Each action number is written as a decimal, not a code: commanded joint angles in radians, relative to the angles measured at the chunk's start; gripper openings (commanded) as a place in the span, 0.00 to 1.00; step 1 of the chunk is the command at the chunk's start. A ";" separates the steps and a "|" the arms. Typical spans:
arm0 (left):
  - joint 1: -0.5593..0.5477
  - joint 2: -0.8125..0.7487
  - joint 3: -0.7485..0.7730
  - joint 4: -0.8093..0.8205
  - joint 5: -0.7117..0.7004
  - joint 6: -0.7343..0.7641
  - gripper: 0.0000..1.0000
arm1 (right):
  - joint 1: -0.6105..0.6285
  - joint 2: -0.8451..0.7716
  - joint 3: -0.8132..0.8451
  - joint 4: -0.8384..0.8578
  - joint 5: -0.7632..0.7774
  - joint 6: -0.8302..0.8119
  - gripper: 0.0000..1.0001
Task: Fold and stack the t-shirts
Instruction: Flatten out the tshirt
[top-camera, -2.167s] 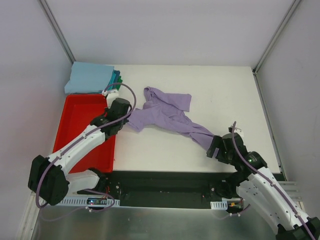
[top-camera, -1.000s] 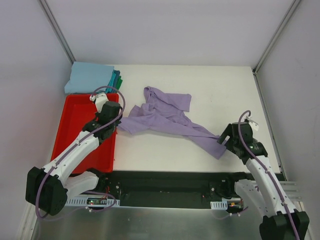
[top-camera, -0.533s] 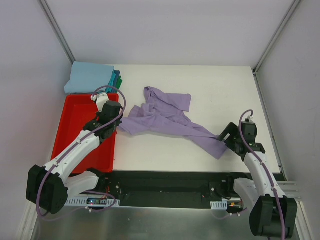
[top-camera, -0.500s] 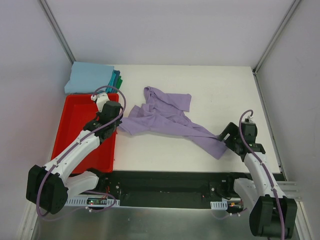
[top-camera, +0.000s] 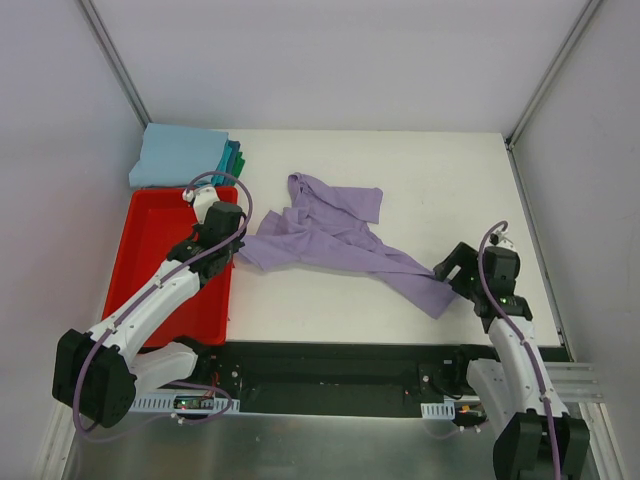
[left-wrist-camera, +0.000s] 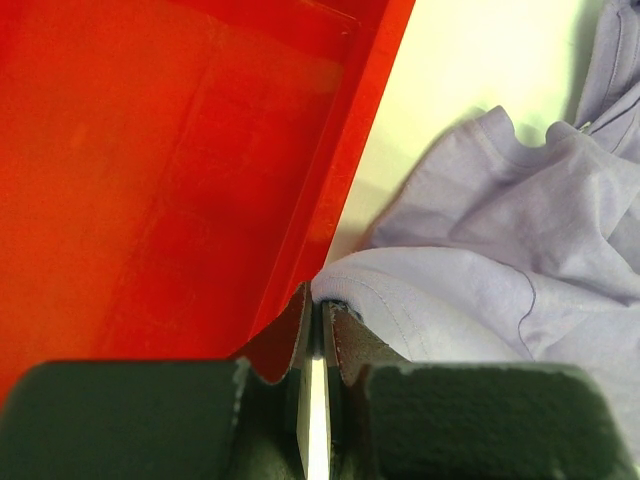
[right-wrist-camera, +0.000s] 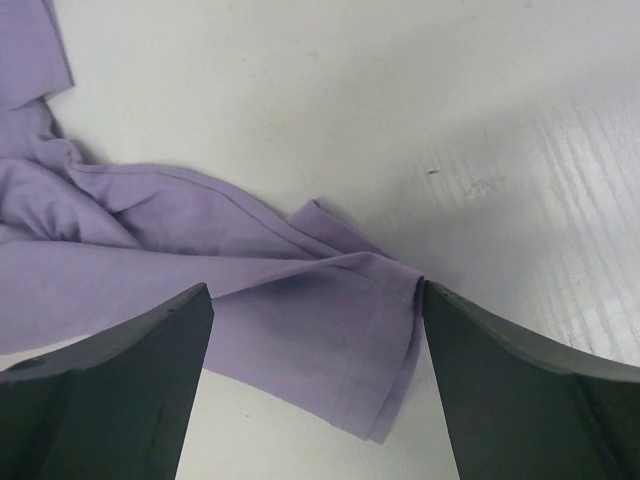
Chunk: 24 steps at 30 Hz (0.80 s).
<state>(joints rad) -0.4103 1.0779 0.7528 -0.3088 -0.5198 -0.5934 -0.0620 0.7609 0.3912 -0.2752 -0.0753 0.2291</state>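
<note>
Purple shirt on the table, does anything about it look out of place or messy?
Yes. The lavender shirt lies bunched and twisted diagonally across the table, not flat. One edge is pinched in the left gripper right at the wall of the red bin. The right gripper hangs open over the shirt's near hem.

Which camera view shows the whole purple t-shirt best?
The top external view: the purple t-shirt lies whole, crumpled across the table between the red bin and the right tool. The left wrist view shows only one corner beside the bin wall; the right wrist view shows only its hemmed end.
</note>
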 joint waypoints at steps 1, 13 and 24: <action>0.013 -0.001 -0.001 0.023 0.009 0.004 0.00 | -0.007 -0.057 0.009 -0.010 -0.090 -0.013 0.87; 0.013 0.001 -0.003 0.025 0.015 0.006 0.00 | -0.007 0.012 0.026 -0.084 -0.032 -0.013 0.87; 0.013 -0.006 -0.004 0.025 0.023 0.006 0.00 | -0.009 0.075 0.017 0.016 -0.035 -0.033 0.86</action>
<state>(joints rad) -0.4103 1.0794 0.7528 -0.3073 -0.4999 -0.5907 -0.0624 0.8291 0.3912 -0.3275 -0.1131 0.2184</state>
